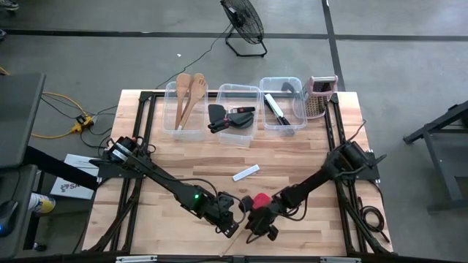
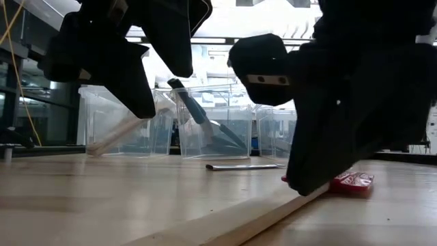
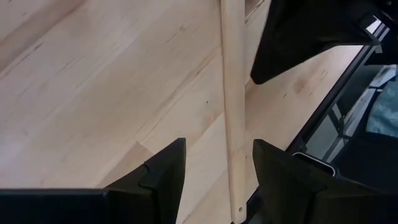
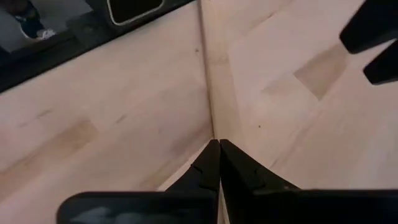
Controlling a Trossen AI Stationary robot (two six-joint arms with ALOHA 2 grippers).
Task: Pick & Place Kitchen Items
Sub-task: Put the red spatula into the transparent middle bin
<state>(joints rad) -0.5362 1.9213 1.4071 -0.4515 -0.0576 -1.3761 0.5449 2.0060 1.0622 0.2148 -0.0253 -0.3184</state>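
Note:
The red-headed spatula lies on the table near its front edge. Its red head (image 1: 258,201) points toward the far side, and its pale wooden handle (image 1: 232,245) runs to the near edge. My right gripper (image 1: 251,223) is shut, with its tips down on the handle just below the head (image 2: 351,182). My left gripper (image 3: 217,152) is open and stands above the handle near its free end (image 3: 236,208), one finger on each side, touching nothing. In the low view it hangs clear of the table (image 2: 136,102). My right gripper sets its shut fingertips (image 4: 217,149) on the wooden handle (image 4: 210,106) near the head end. It comes from above, slanting down from the table's right side. The spatula lies flat on the table (image 2: 225,222). The handle is not between those shut fingers.
Three clear bins stand along the far edge: wooden spoons (image 1: 186,102), black turners (image 1: 234,117), a knife (image 1: 281,109). A metal grater (image 1: 319,95) stands to their right. A small pale strip (image 1: 246,172) lies mid-table. The table's near edge (image 3: 323,118) is close by.

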